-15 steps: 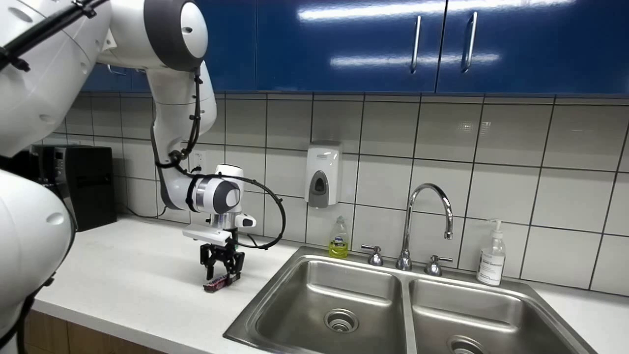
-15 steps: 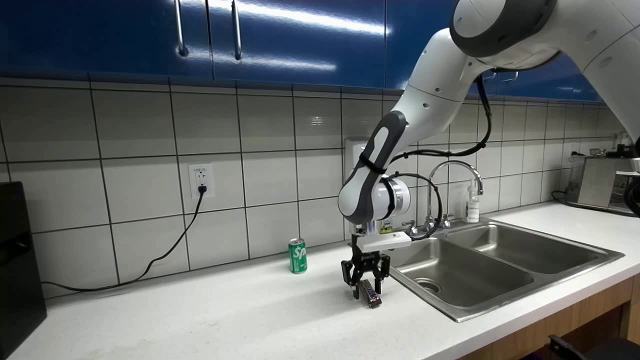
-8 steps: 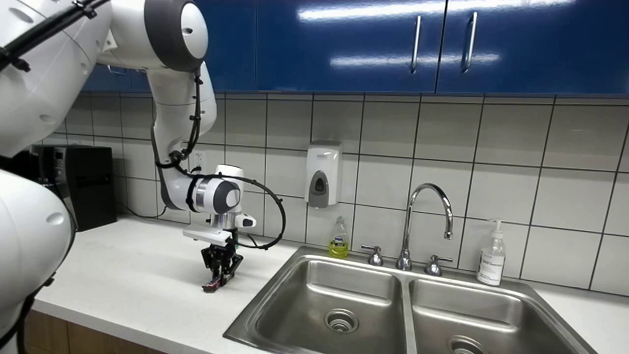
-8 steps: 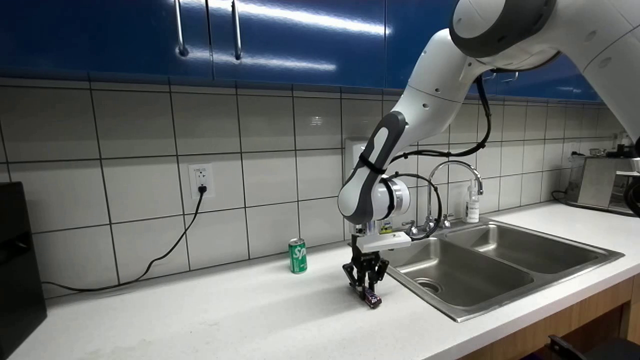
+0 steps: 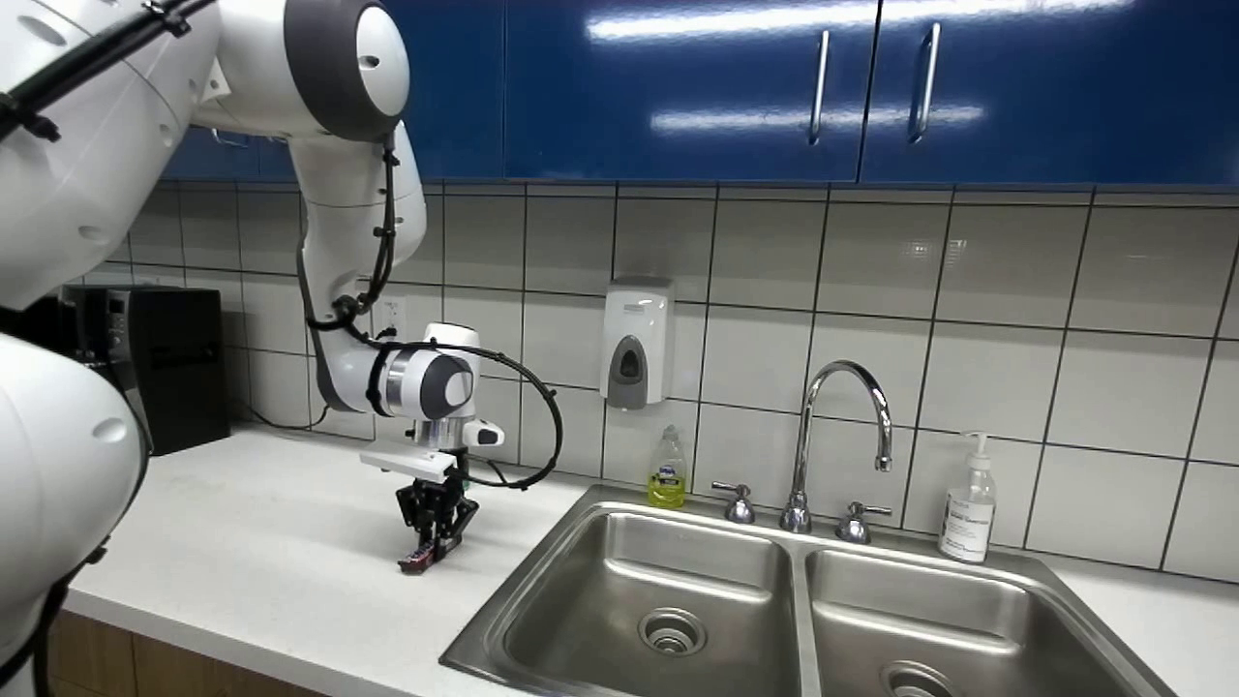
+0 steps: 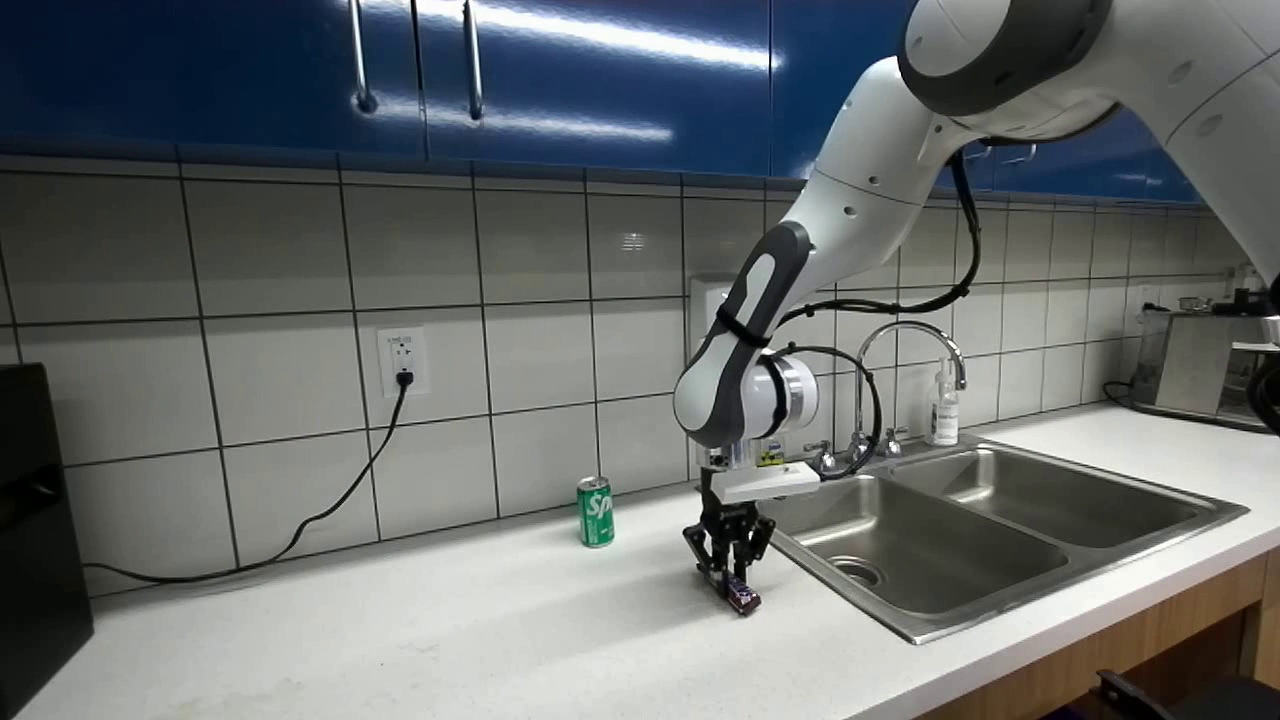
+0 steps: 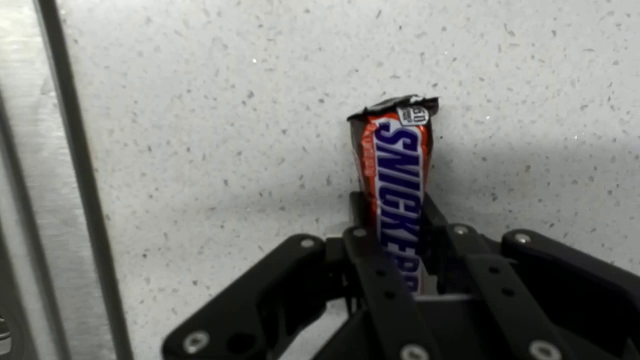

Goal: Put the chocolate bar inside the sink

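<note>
The chocolate bar [image 7: 395, 165], a Snickers in a dark brown and red wrapper, lies lengthwise between the fingers of my gripper [image 7: 394, 210]. Both fingers press its sides, and its far end sticks out past them. Its near end is partly hidden by the gripper links. In both exterior views my gripper [image 5: 434, 547] points down at the countertop, with the bar [image 6: 743, 597] at or very close to the surface. The steel double sink [image 5: 581, 605] is beside it, and in the wrist view the sink's edge [image 7: 30, 125] runs down the left.
A green can [image 6: 596, 512] stands by the wall. Behind the sink are a dish soap bottle [image 5: 667, 471], a curved faucet [image 5: 802, 455] with two handles, and a pump bottle [image 5: 968, 511]. A black machine [image 5: 165, 368] sits at the counter's far end. A soap dispenser [image 5: 636, 344] hangs on the tiles.
The gripper's fingers have come together from wide apart and now clasp the bar. The bar has turned slightly between them; the arm has hardly moved.
</note>
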